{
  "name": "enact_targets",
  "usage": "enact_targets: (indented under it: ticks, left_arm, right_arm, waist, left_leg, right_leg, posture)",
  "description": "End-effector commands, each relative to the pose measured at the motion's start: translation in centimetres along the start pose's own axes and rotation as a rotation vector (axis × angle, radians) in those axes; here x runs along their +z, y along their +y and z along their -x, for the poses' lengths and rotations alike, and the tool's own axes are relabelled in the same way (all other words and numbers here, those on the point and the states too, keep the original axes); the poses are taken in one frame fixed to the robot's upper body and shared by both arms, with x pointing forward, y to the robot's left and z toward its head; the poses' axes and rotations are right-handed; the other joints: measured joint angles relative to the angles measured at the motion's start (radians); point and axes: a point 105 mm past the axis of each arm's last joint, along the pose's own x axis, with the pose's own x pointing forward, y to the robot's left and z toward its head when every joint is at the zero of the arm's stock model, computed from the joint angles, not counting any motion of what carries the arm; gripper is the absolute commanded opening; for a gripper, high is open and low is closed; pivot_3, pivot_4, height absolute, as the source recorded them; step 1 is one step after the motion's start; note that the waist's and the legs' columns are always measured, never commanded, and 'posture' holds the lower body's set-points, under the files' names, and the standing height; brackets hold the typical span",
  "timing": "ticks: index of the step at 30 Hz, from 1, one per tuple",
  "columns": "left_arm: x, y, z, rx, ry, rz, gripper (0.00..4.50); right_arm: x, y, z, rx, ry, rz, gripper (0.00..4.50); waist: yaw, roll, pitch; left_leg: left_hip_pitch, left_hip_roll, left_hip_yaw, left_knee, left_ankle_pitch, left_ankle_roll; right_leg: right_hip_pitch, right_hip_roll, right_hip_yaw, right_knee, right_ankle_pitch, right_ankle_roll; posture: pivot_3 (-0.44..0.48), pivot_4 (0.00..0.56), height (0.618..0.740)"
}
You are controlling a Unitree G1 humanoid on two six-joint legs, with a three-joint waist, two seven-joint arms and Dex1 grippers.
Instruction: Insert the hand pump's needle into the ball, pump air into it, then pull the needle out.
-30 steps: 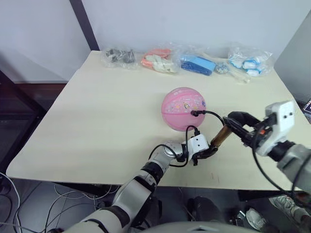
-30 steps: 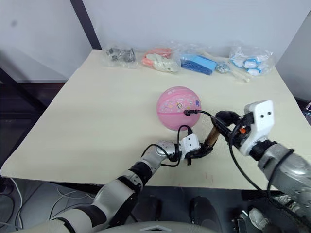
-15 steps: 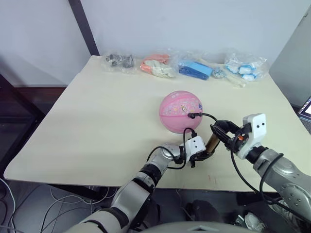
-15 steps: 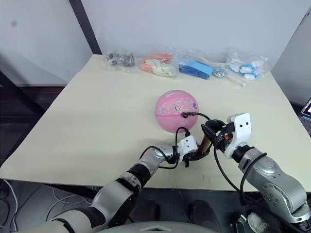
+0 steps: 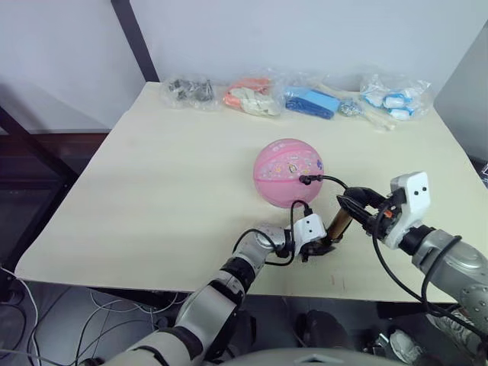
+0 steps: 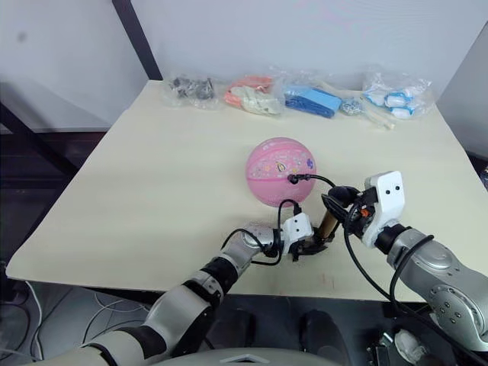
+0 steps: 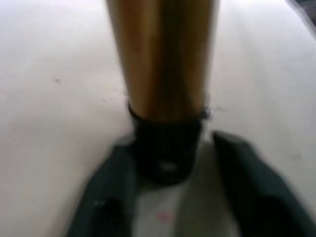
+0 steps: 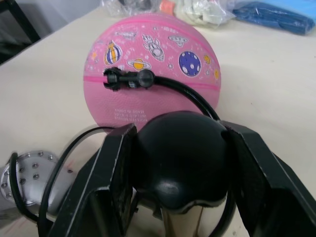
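Note:
The pink ball [image 5: 288, 172] with cartoon prints rests on the table's middle right. The needle's black fitting [image 8: 126, 79] sits in the ball's side, and the thin black hose [image 5: 329, 181] curves from it to the hand pump [image 5: 338, 226]. The gold pump stands tilted just in front of the ball. My left gripper [image 5: 325, 245] is opening around its black lower end [image 7: 165, 153], low on the table. My right gripper [image 5: 357, 201] is shut on the round black handle [image 8: 180, 153] at the top, one finger [image 8: 116, 177] on each side.
Several clear plastic bags lie along the table's far edge: dark parts [image 5: 187, 89], orange-and-white items [image 5: 248, 95], blue items [image 5: 311, 101], blue-and-white items [image 5: 393, 99]. The pale table [image 5: 168, 191] ends close in front of the pump. A dark pole [image 5: 130, 38] rises at the back left.
My right gripper has come down and inward with the handle, closer to the gold cylinder than a second ago. The left gripper and ball kept their places. The head view shifted slightly.

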Motion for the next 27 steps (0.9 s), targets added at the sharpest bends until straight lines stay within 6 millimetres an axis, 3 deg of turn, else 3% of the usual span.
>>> enact_targets:
  ticks: [1, 4, 9, 13, 19, 27]
  left_arm:
    - [0.3, 0.9, 1.3, 0.043, -0.036, 0.039, 4.32]
    - [1.8, 1.2, 2.4, 0.039, -0.103, 0.049, 4.44]
    - [4.0, 1.7, 6.1, 0.029, -0.17, 0.063, 4.44]
    - [5.4, 0.7, 8.1, -0.061, -0.217, 0.106, 4.44]
    - [6.6, 0.5, 10.4, -0.077, -0.234, 0.11, 4.44]
    - [7.6, 0.3, 16.6, -0.051, -0.261, 0.137, 4.44]
  right_arm:
    - [-4.3, -1.6, 0.2, -0.078, 0.204, -0.026, 2.08]
    - [-4.1, -1.6, 0.2, -0.078, 0.203, -0.017, 2.08]
    - [-3.4, -1.5, 0.0, -0.069, 0.188, 0.004, 2.08]
    - [-2.9, -1.6, 0.0, -0.062, 0.184, 0.02, 2.08]
    - [-2.1, -1.5, 0.1, -0.049, 0.177, 0.042, 2.08]
    - [0.0, -0.9, 0.6, 0.008, 0.145, 0.116, 2.08]
  waist:
    - [-0.001, -0.001, 0.003]
    - [-0.002, 0.001, 0.007]
    - [0.002, 0.008, 0.012]
    - [0.001, 0.01, 0.013]
    - [0.001, 0.012, 0.016]
    - [0.002, 0.019, 0.024]
  left_leg:
    - [0.0, 0.0, 0.0, 0.0, 0.0, 0.0]
    - [-0.001, 0.0, 0.0, 0.001, 0.0, 0.0]
    - [-0.005, 0.0, -0.001, 0.002, 0.0, 0.0]
    - [-0.013, -0.001, -0.004, 0.005, 0.001, -0.001]
    - [-0.014, -0.005, -0.007, 0.006, 0.001, -0.001]
    - [-0.016, -0.006, -0.01, 0.005, 0.001, -0.002]
  right_leg:
    - [0.0, 0.0, 0.0, 0.0, 0.0, 0.0]
    - [-0.001, 0.0, 0.0, 0.0, 0.0, 0.0]
    - [-0.003, -0.001, -0.001, 0.0, 0.0, 0.0]
    - [-0.008, -0.002, -0.004, 0.0, 0.003, -0.004]
    - [-0.008, -0.005, -0.006, 0.0, 0.002, -0.003]
    - [-0.009, -0.005, -0.008, 0.0, 0.001, -0.001]
  posture:
    - [0.0, 0.15, 0.74]
    - [0.0, 0.15, 0.74]
    - [0.0, 0.15, 0.74]
    - [0.0, 0.15, 0.74]
    - [0.0, 0.15, 0.74]
    - [0.0, 0.15, 0.74]
